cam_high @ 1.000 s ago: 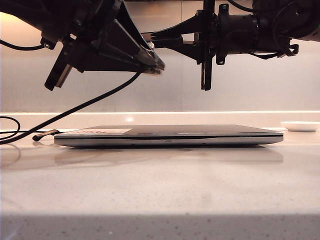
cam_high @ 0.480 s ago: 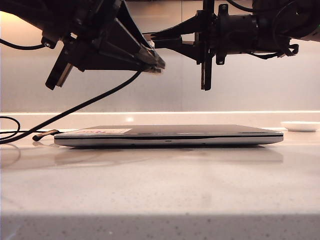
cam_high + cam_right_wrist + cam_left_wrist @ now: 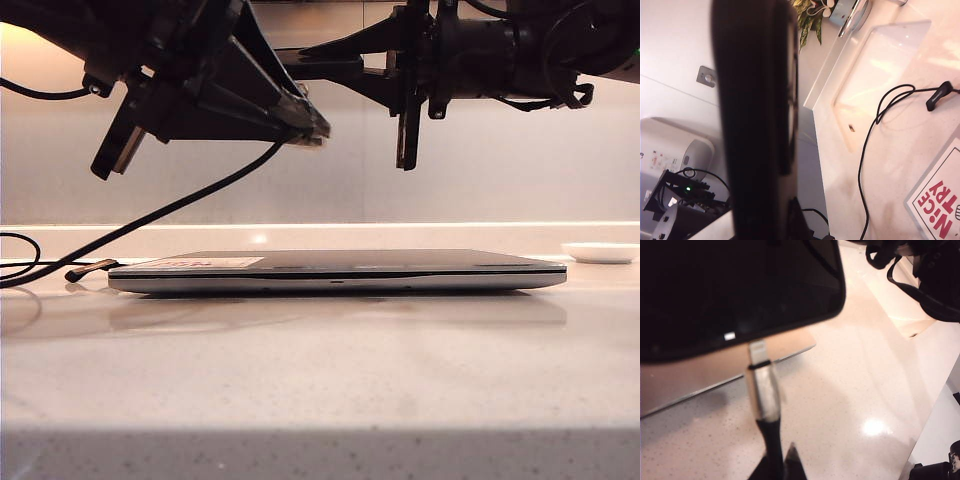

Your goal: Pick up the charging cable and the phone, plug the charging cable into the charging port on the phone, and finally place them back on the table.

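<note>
The black phone (image 3: pixel 740 285) fills the left wrist view, its short end edge facing the silvery plug (image 3: pixel 762 390) of the charging cable (image 3: pixel 771 440). The plug's tip sits at that edge beside a small bright mark; whether it is inserted I cannot tell. My left gripper (image 3: pixel 777 467) is shut on the cable just behind the plug, high over the table (image 3: pixel 320 380) at upper left (image 3: pixel 315 130). My right gripper (image 3: pixel 770 225) is shut on the phone (image 3: pixel 755 125), seen edge-on, and reaches in from upper right (image 3: pixel 300 58). The cable (image 3: pixel 180 210) hangs down to the left.
A closed silver laptop (image 3: pixel 340 270) lies flat below both grippers, with a red-lettered sticker (image 3: pixel 940 210) on its lid. The cable's black strap (image 3: pixel 90 270) rests on the table at left. A small white dish (image 3: pixel 600 252) sits at far right. A recessed basin (image 3: pixel 880 75) lies beyond.
My right gripper has lifted a little and turned slightly at the wrist with the phone in it. The left gripper and the cable have stayed put.
</note>
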